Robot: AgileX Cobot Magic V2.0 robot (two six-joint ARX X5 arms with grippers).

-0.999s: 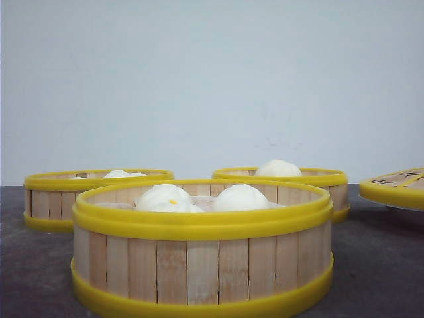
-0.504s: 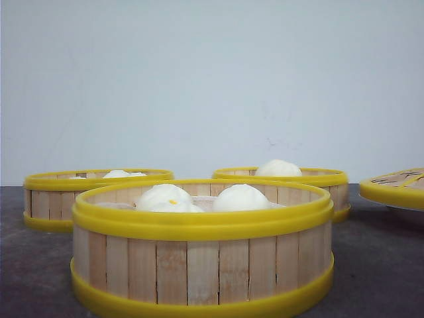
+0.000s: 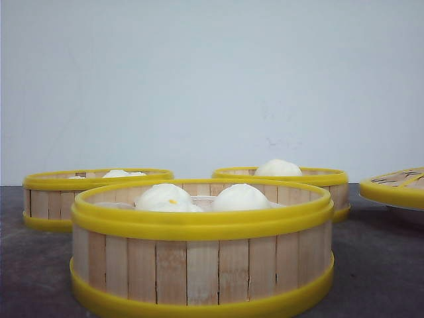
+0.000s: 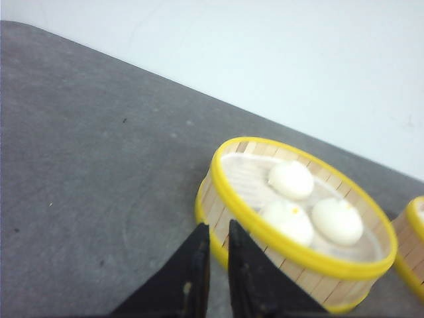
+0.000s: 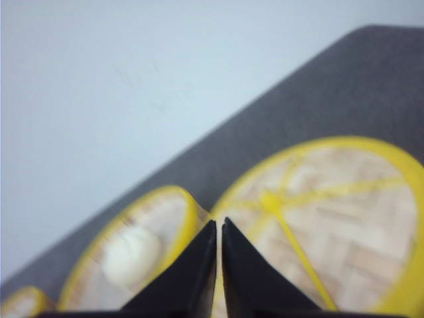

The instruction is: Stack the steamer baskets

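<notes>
The 3 steamer baskets, near [image 3: 202,265], back left [image 3: 66,199] and back right [image 3: 311,182], have walls of pale vertical bamboo slats between bright yellow rims. Their buns [image 3: 240,197] are white, 1 with an orange dot. The lid [image 5: 324,225] shows woven tan with yellow spokes. The table [image 4: 86,165] is dark grey, the wall [image 3: 212,79] pale bluish white. Both grippers' fingers [image 4: 199,265] are black.

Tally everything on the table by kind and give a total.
Steamer baskets: 3 (near, far left, far right)
Steamer lid: 1
White buns showing: 7 — near 3, far left 3, far right 1
Total: 11
</notes>
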